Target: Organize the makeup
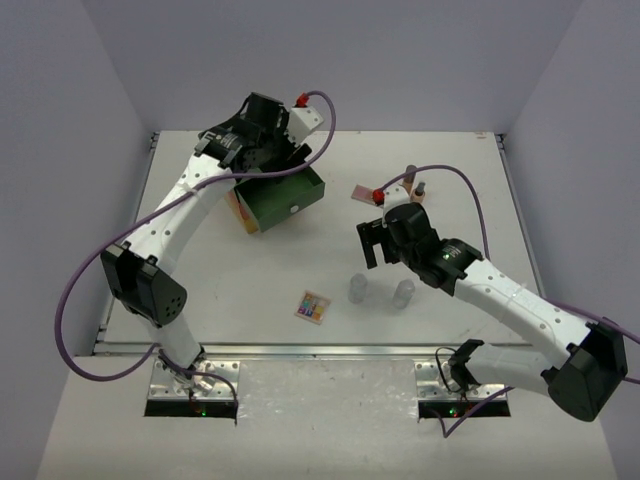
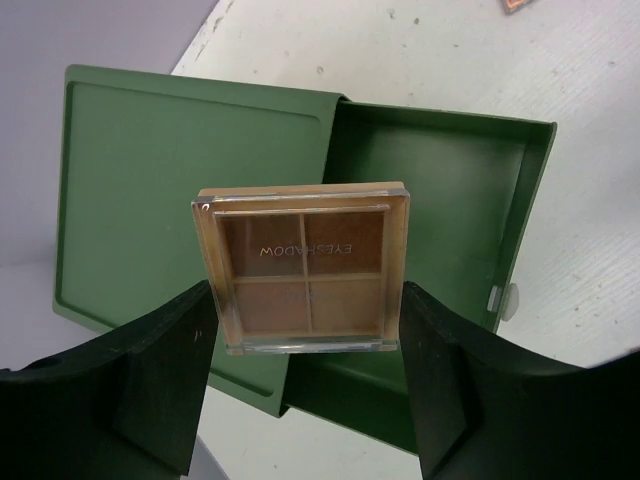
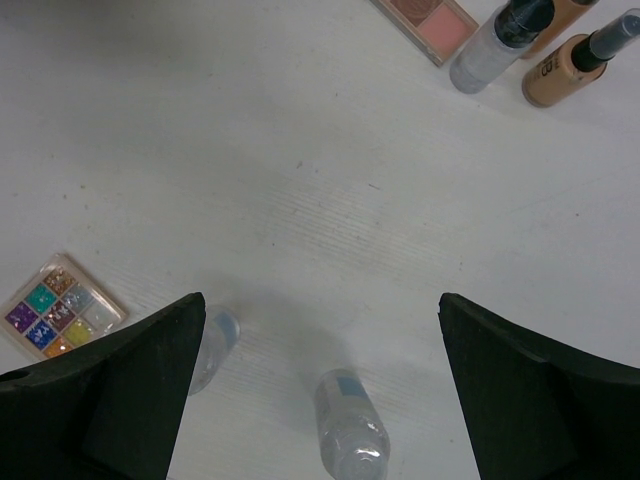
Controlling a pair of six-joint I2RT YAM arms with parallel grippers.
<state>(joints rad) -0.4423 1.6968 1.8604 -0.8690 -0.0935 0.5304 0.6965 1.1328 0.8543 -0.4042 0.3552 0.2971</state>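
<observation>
We've got the tan palette (image 2: 303,268) clamped in our left gripper (image 2: 305,330), mid-frame in the left wrist view, with the open green drawer (image 2: 440,180) sitting right behind it toward the right, while our right gripper (image 3: 320,310) hangs wide open.

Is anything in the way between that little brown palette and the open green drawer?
Nothing visible. The tan palette, gripped by the left fingers, hangs right in front of the open green drawer, with no object between them.

Top camera high, looking down, wrist cameras close — all share table (image 1: 250,290)
</observation>
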